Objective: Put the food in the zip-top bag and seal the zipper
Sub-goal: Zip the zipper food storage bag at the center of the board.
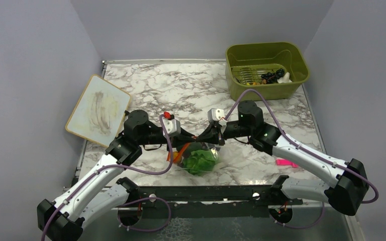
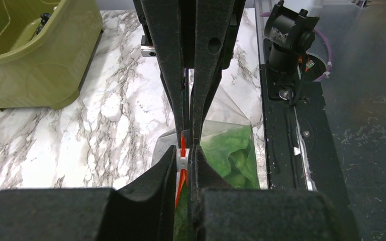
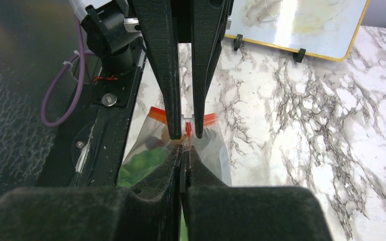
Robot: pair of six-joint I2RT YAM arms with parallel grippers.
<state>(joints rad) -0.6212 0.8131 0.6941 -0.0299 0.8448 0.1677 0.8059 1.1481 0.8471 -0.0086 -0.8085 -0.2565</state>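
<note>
Currently my left gripper is clenched on the zipper, a narrow orange-red strip carrying a small white piece. The strip is pinched between my matte black, wedge-shaped fingers. My right gripper is clamped tight on the zip-top bag at its mouth edge, and its tips meet the left tips nose to nose.

The bag is thin, clear, wrinkled film that hangs below both pairs of fingers. Its lower part rests on the glossy marble-patterned table. Inside it, directly under my fingertips, sits the lettuce, which is leafy and bright green.

My fingers cover the middle of the strip, so I cannot tell whether the zipper is sealed. An orange-yellow shape beside the lettuce is too obscured to identify.

- Outward from the right fingers, a small pink clip lies on the table.
- Beyond and left of the left fingers, a smudged, yellow-framed whiteboard is propped at a tilt.
- Far beyond the right fingers stands a rigid olive-green bin. It holds dark round pieces, a white piece and thin items that are hard to make out.
</note>
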